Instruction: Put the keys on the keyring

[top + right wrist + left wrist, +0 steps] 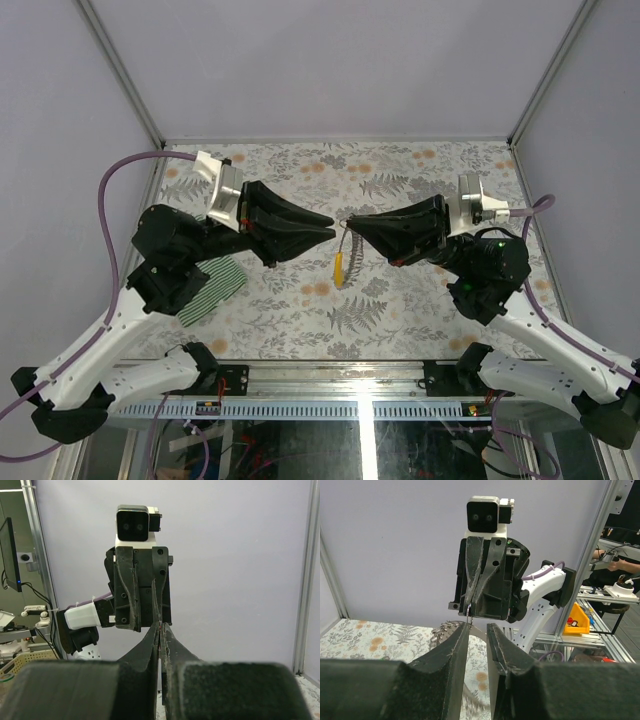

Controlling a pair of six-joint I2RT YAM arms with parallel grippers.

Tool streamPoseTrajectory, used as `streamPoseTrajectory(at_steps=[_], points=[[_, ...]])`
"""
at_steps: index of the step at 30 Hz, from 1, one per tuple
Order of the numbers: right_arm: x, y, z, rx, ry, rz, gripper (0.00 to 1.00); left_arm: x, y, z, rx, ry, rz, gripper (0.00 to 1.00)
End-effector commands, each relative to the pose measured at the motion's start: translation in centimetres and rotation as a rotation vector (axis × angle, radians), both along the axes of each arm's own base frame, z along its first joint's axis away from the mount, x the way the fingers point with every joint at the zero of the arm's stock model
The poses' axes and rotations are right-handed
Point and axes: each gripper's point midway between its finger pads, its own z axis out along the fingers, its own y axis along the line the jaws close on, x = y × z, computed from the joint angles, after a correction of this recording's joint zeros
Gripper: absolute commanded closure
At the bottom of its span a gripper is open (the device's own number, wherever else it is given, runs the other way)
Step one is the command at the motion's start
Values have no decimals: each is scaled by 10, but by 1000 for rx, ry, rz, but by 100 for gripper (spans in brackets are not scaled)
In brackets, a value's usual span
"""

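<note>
The keyring (344,245), a thin silvery chain with a yellow tag (340,268), hangs from my right gripper (352,222), which is shut on its top end above the table's middle. In the right wrist view the right gripper (160,626) is pressed shut on a thin sliver. My left gripper (332,224) faces it tip to tip, almost touching. In the left wrist view the left gripper (477,626) stands narrowly open with nothing between its fingers, and a small metal loop (468,611) hangs at the right gripper's tips just beyond. The keys are out of view.
A green-and-white striped cloth (212,288) lies on the floral table cover (400,180) under my left arm. Grey walls close the back and both sides. Part of the chain (442,629) shows left of my left finger.
</note>
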Motion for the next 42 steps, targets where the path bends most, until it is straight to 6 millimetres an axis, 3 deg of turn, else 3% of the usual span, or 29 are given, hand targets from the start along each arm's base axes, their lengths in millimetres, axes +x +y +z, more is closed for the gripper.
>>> streamPoseTrajectory(at_steps=[1,21,30,37,42], points=[[-18,-17,40,107,-95,14,100,-5,-1,8,-34,-35,-24,78],[-15,-11,35,89,-88,30,100,-5,-10,1,-23,-29,-56,78],[-15,-9,32,77,-84,33,100,-3,-12,0,-20,-24,-54,87],[-13,-7,30,68,-82,30,100,-3,-12,1,-25,-22,-54,89],[-13,-6,29,64,-81,33,100,-4,-13,3,-23,-21,-58,97]])
